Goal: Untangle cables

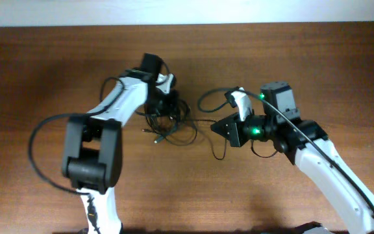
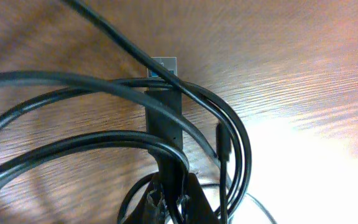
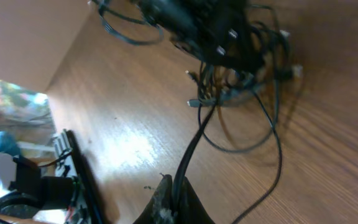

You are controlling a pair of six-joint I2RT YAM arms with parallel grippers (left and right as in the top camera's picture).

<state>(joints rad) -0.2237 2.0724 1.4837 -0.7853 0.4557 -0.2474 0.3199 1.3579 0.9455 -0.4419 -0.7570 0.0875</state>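
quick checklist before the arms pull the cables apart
1. Is the left gripper shut on the cables: ok.
2. Is the right gripper shut on one cord: ok.
3. Are the two grippers on different cords: cannot tell.
4. Is the held cord free of the loops: not ok, it runs straight into the tangle.
5. Is the silver plug free: not ok, a cord crosses over it.
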